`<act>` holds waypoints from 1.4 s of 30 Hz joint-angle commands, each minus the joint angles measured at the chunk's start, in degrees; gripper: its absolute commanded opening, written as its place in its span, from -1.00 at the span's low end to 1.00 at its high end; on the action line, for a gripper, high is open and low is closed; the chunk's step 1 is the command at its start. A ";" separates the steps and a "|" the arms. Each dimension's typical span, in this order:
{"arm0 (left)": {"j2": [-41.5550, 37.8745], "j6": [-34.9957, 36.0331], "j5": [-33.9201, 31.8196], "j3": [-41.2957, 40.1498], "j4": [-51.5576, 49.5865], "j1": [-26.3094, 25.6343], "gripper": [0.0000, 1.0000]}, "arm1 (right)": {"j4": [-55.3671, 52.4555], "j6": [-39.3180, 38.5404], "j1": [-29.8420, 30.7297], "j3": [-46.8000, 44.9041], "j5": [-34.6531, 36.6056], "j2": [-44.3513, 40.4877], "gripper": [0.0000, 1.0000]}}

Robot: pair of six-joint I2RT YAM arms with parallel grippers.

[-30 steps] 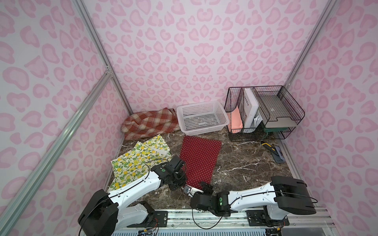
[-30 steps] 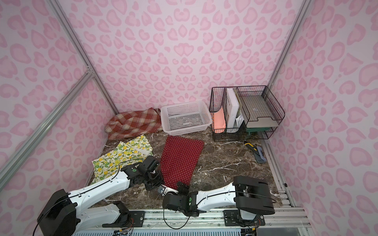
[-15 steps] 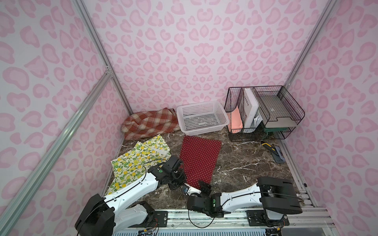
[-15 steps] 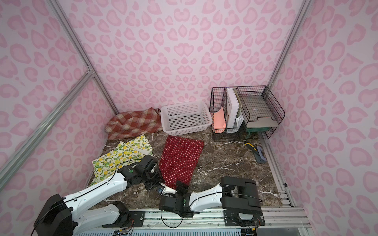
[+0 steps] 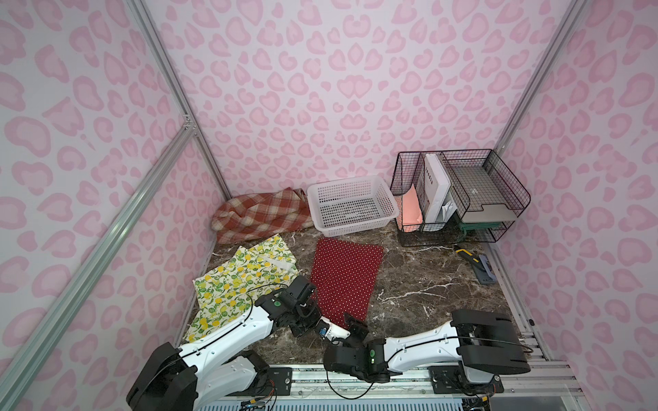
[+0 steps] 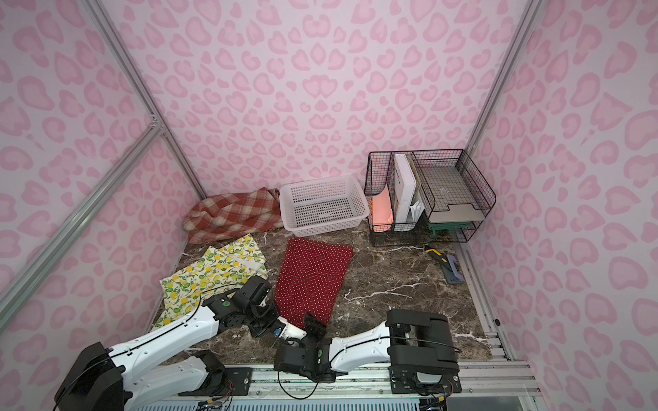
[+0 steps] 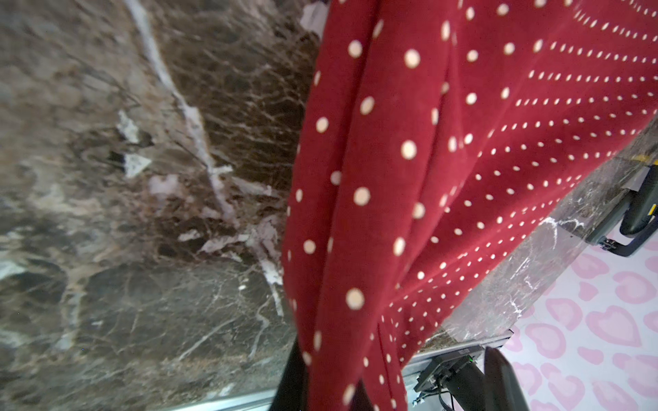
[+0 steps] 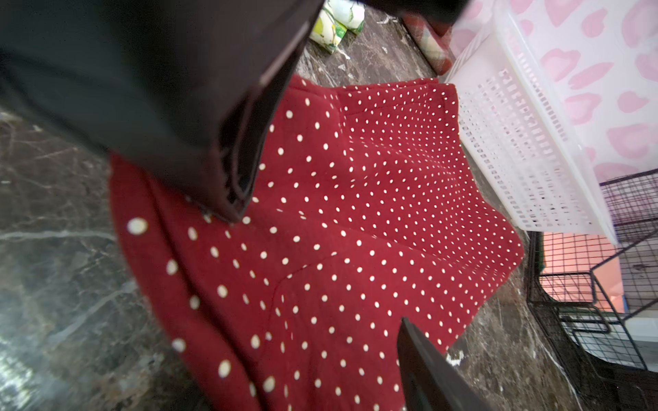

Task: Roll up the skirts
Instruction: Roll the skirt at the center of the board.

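Left gripper (image 5: 309,320) stays clenched on the near-left corner of the red skirt (image 5: 345,277). Right gripper (image 5: 353,323) has edged forward at the near hem, jaws narrowing but still apart over the cloth, no grasp yet. The skirt is otherwise flat mid-bench (image 5: 427,284), so rolling looks about to start. Lemon skirt (image 5: 242,281) and plaid skirt (image 5: 260,213) lie unrolled at left.

I log the dotted skirt (image 5: 343,277) mid counter (image 5: 427,281); lemon skirt (image 5: 242,281) left of it; plaid skirt (image 5: 260,213) behind that; basket (image 5: 359,227) behind the dotted skirt; rack (image 5: 402,199) right of the basket.
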 commanded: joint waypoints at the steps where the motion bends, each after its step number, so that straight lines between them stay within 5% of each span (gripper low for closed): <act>1: -0.24 0.37 0.16 -0.38 -1.02 0.14 -1.00 | 1.82 -1.63 -0.06 -0.66 2.01 -0.86 0.03; 7: -1.05 1.06 -0.17 -0.16 -2.43 0.38 -1.00 | 1.96 -4.09 -0.18 -0.67 -4.27 0.82 -0.75; 8: -1.36 1.24 -0.30 -0.03 -2.94 0.56 -0.86 | 1.86 -4.40 -0.32 -0.76 -5.43 0.94 -0.84; 11: -2.99 2.50 -1.81 0.78 -6.00 1.54 0.28 | 0.02 -5.22 -1.42 -0.62 -11.08 0.47 -1.00; 13: -5.01 4.01 -4.04 1.70 -10.12 2.83 0.86 | -2.06 -6.36 -2.95 -0.06 -18.18 -0.75 -1.00; 14: -6.38 4.66 -5.00 1.81 -11.74 3.64 0.95 | -2.93 -7.02 -3.59 0.22 -21.77 -1.36 -1.00; 22: -20.24 5.79 -10.60 -1.62 -17.83 9.39 0.95 | -9.49 -10.85 -12.71 5.97 -56.39 -1.24 -1.00; 31: -23.59 5.28 -10.19 -4.16 -17.69 9.36 0.95 | -15.73 -15.10 -30.85 16.60 -95.17 7.07 -1.00; 36: -23.01 6.78 -11.59 -2.31 -16.59 9.30 0.95 | -19.61 -18.38 -38.66 19.85 -108.18 14.73 -1.00; 42: -22.64 9.75 -13.35 0.73 -15.33 9.30 0.95 | -20.42 -18.45 -45.80 21.42 -111.28 20.04 -1.00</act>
